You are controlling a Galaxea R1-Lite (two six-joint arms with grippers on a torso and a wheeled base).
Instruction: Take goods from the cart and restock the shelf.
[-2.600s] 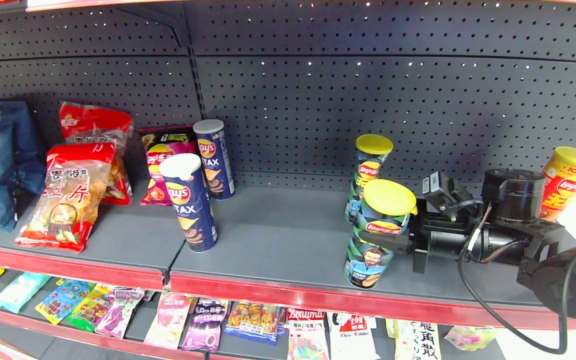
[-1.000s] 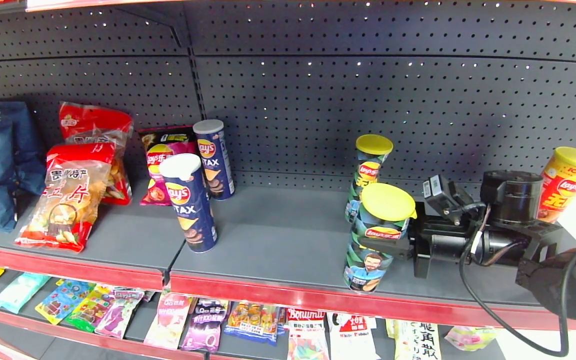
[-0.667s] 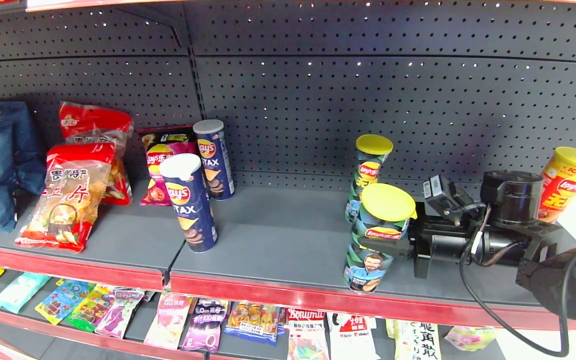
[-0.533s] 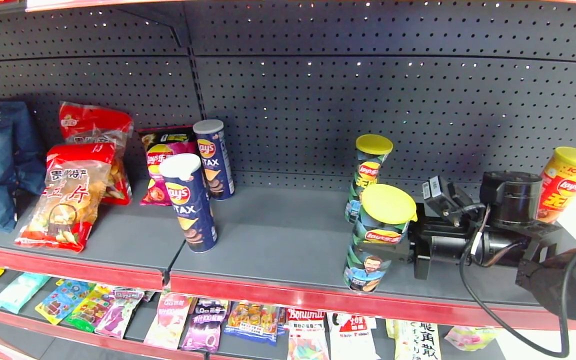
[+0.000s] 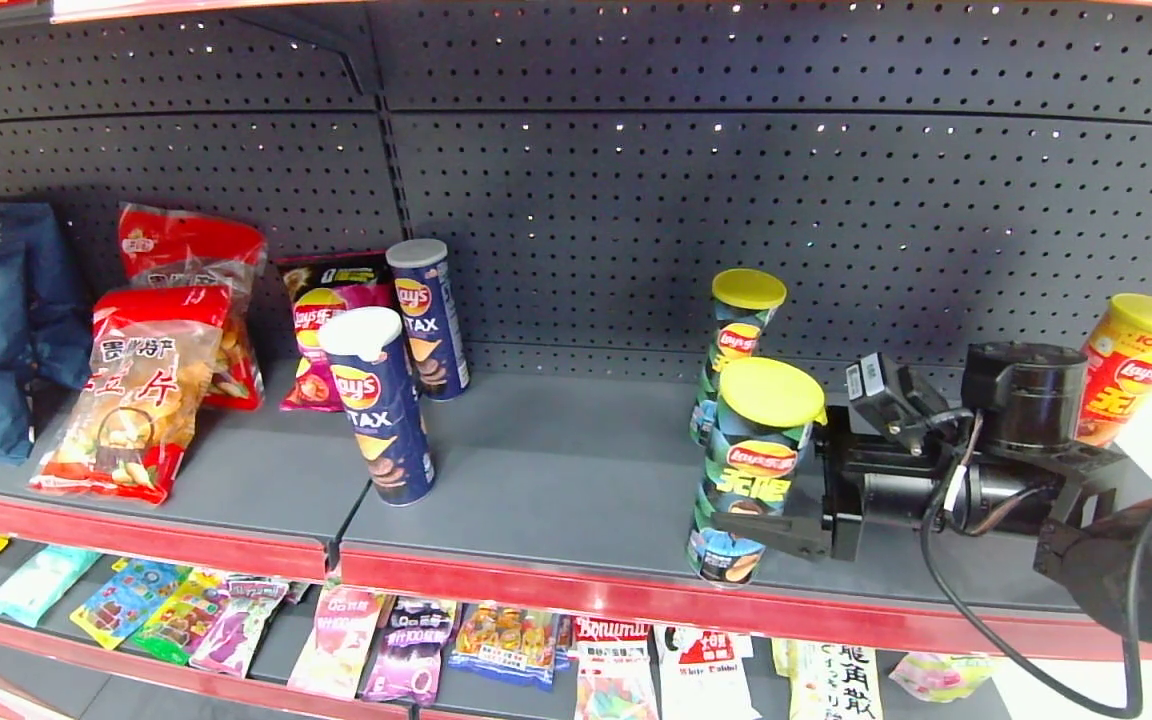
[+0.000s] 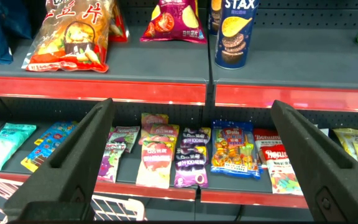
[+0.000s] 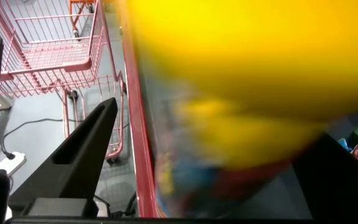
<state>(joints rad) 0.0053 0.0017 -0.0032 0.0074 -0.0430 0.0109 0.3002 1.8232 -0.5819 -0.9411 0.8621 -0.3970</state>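
Jaws of right gripper [image 5: 754, 505] spread astride yellow-lidded can [image 5: 761, 440], gap beside one finger. Left gripper [image 6: 192, 106] wide apart, empty. Can upright at front edge of shelf [image 5: 556, 470], just before twin can [image 5: 741, 320]. Likely light, thin-walled, slick: pinch mid-body, gently, below lid.

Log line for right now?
right gripper: open around front yellow-lidded chip can | can: upright on shelf | left gripper: open, empty

Your grey shelf [image 5: 556, 470], snack bags [image 5: 136, 400] on the left, blue canisters [image 5: 381, 405] mid, yellow-lidded canisters [image 5: 758, 455] on the right.
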